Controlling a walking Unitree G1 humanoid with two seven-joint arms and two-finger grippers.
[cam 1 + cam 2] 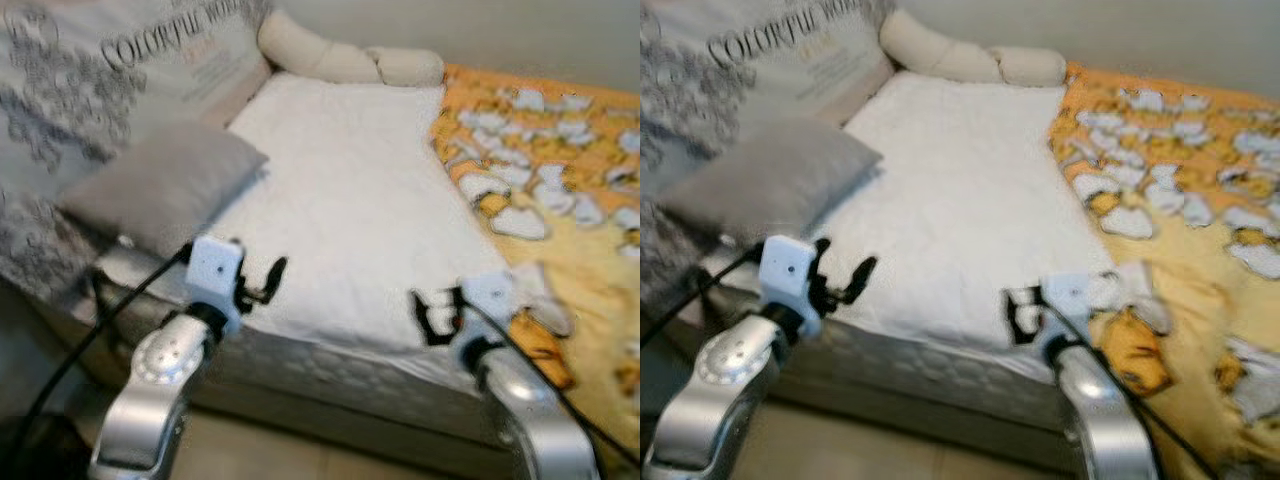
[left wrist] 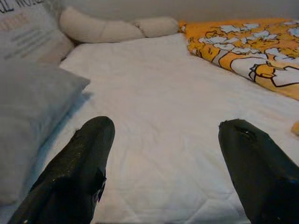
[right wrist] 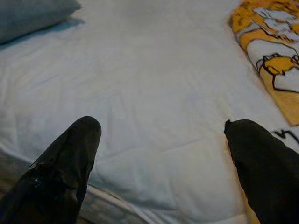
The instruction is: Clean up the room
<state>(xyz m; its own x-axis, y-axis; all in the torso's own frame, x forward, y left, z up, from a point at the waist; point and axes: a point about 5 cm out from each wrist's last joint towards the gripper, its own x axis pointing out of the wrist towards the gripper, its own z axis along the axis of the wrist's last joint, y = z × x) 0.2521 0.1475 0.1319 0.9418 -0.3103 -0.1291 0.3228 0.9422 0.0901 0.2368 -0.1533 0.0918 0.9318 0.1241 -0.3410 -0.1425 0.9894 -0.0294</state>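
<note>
A bedroom in a home.
A bed with a white quilted mattress pad (image 1: pixel 350 200); beside it a grey square pillow (image 1: pixel 165 185) and an orange cartoon-print blanket (image 1: pixel 560 180).

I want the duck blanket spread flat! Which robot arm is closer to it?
Probably the right. The right gripper hovers open at the bed's edge right beside the orange blanket, while the left gripper sits nearer the grey pillow.

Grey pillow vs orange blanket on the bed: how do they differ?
The grey pillow is plain; the orange blanket carries a white-and-yellow cartoon print. The pillow sits on the robot's left of the white mattress pad, the blanket on its right. The pillow is a compact plump shape; the blanket lies spread and rumpled over a much larger area. Both rest on the bed, untouched by either tool.
</note>
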